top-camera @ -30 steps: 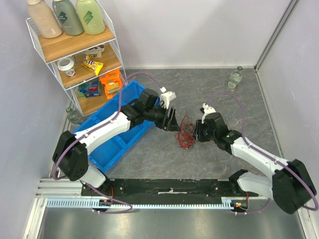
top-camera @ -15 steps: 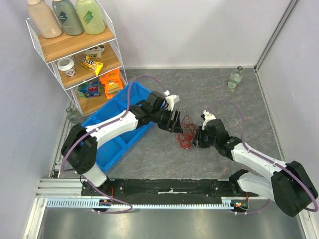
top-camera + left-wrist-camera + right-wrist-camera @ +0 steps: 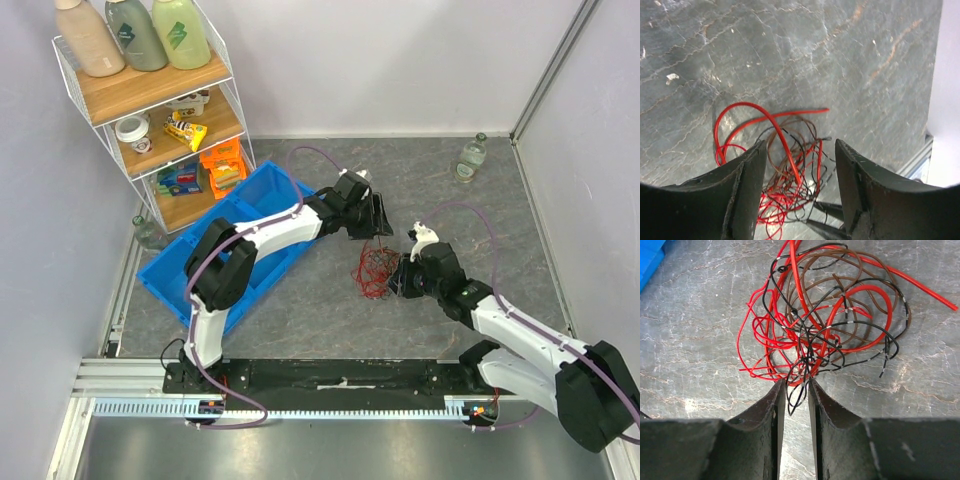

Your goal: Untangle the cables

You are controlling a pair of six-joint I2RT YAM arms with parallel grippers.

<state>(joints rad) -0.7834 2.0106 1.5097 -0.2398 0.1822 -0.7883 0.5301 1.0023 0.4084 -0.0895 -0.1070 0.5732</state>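
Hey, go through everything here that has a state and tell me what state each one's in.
cables: tangled in one bunch, lying on the table.
left gripper: open, bunch seen between its fingers.
right gripper: fingers narrowly apart, strands in the gap.
glass bottle: upright.
shelf bottles: upright.

Left arm: base at lower left of top view, elbow folded high, forearm stretched up-right toward frame centre. Left end effector just above centre, pointing right. Left wrist view: fingers dark, spread wide, clear gap between tips.

Right arm: base at lower right, low and long, reaching up-left toward centre. Right end effector right of centre, pointing left, below and right of left one, apart from it. Right wrist view: fingers near-parallel, narrow slit between tips, not closed.
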